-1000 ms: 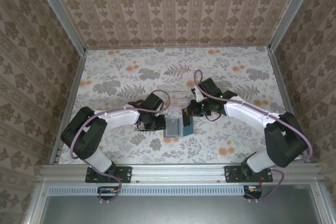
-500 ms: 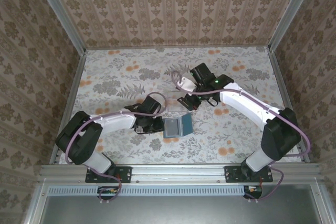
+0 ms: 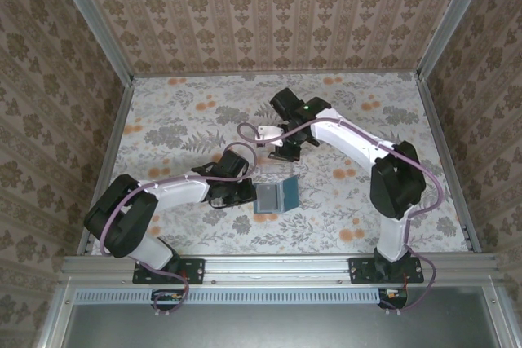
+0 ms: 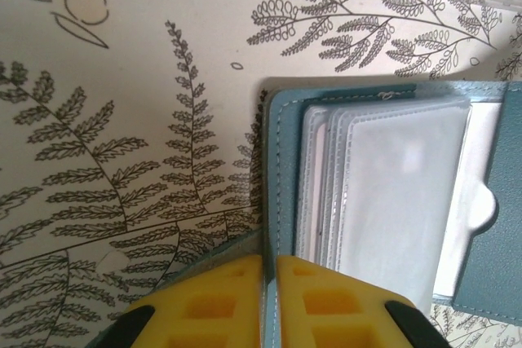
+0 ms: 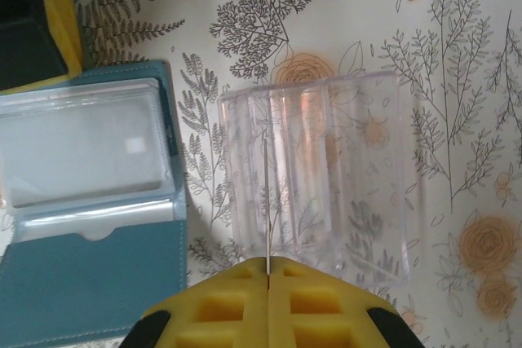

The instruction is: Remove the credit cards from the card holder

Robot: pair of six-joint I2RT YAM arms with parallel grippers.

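Since a second earlier, the right arm had swung away from the card holder (image 3: 276,198) toward the middle of the floral counter (image 3: 179,120). The right hand (image 5: 267,265) hung over a clear plastic tray (image 5: 326,193), its fingers pressed together on a thin credit card (image 5: 266,201) seen edge-on. The left hand (image 4: 269,263) pinched the left cover edge of the teal card holder. The card holder lay open on the counter beside the tray, clear pockets facing up.

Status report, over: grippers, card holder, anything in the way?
Left gripper clamped on card holder edge. Right gripper pinching credit card edge-on above clear tray. Holder open, nothing blocking.
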